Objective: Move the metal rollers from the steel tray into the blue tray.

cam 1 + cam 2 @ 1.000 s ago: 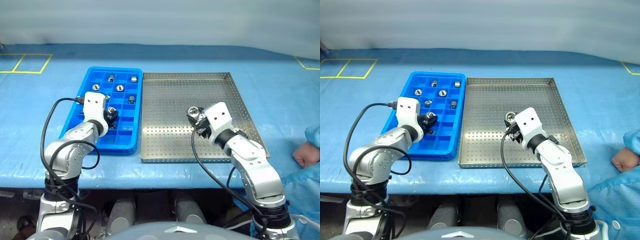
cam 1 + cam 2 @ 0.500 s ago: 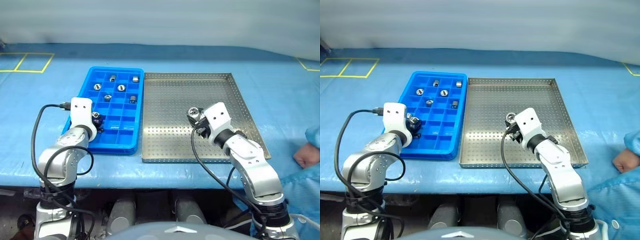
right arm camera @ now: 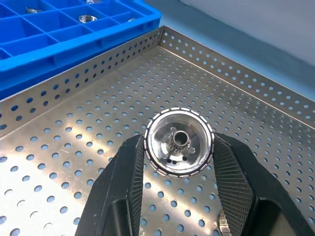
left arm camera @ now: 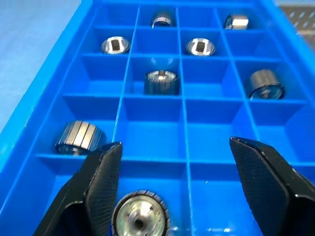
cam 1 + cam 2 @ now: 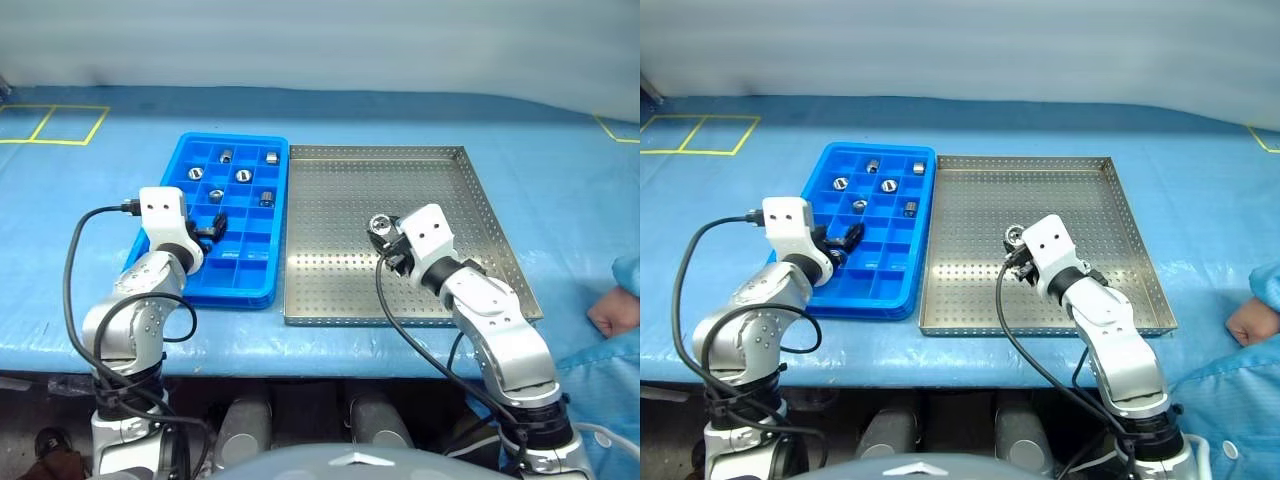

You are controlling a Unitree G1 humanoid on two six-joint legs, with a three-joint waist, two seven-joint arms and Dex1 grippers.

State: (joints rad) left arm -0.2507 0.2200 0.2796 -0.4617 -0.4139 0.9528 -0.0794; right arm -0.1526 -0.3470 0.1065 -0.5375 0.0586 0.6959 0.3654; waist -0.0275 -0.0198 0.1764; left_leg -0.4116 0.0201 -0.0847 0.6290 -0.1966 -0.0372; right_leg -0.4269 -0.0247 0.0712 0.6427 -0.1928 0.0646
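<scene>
My right pincer clenched on roller above steel tray; left pincer released over blue tray. Risk: roller slipping mid-transfer.

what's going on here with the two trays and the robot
The robot is moving metal rollers from the blue tray onto the steel tray. Its left gripper hangs over the blue tray with jaws open, a roller lying in the compartment right beneath it. Seven others still sit in compartments. The right gripper is shut on a roller above the steel tray, not yet set down. A person's hand rests at the table's right edge.
</scene>
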